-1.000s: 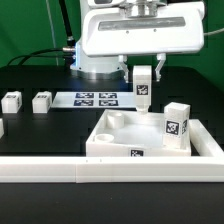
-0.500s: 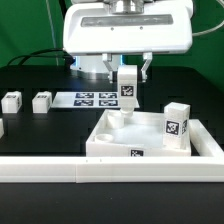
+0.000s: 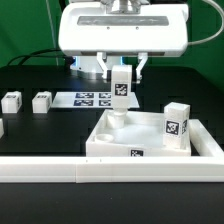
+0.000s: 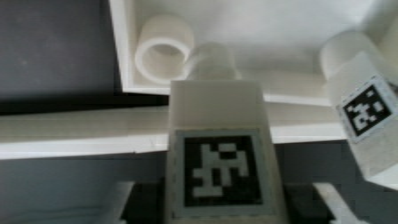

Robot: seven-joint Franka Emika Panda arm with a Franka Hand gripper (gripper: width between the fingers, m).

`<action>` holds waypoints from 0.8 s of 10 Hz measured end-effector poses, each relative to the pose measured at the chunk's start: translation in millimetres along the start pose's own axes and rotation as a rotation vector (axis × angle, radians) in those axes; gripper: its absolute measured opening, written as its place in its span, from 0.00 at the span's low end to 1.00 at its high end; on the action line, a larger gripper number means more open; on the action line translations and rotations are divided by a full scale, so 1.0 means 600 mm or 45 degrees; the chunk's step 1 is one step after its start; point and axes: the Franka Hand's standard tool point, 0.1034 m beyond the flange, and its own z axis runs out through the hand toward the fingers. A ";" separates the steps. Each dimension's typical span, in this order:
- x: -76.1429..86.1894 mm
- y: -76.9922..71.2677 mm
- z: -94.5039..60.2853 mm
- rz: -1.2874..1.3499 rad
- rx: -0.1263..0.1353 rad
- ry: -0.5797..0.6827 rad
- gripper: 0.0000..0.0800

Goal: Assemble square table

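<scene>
The square table top (image 3: 150, 140), a white tray with a raised rim, lies at the front right of the exterior view. One white tagged leg (image 3: 177, 125) stands upright in its right corner. My gripper (image 3: 119, 78) is shut on another tagged leg (image 3: 119, 92) and holds it upright, its lower tip over the tray's back-left corner socket. In the wrist view the held leg (image 4: 217, 140) fills the middle between my fingers, pointing at the socket (image 4: 166, 52); the standing leg (image 4: 365, 100) shows beside it. Two more legs (image 3: 11, 101) (image 3: 41, 101) lie on the black table at the exterior view's left.
The marker board (image 3: 90, 99) lies flat behind the tray. A long white L-shaped border rail (image 3: 60, 166) runs along the front and up the exterior view's right side. Another small white part (image 3: 2, 127) sits at the left edge.
My gripper has carried the held leg toward the exterior view's left, from above the tray's middle to over its back-left corner, and slightly higher.
</scene>
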 end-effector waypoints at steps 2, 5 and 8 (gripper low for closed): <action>0.021 0.010 0.005 -0.010 0.000 -0.014 0.36; 0.028 0.019 0.012 -0.012 -0.015 0.020 0.36; 0.028 0.019 0.012 -0.012 -0.016 0.019 0.36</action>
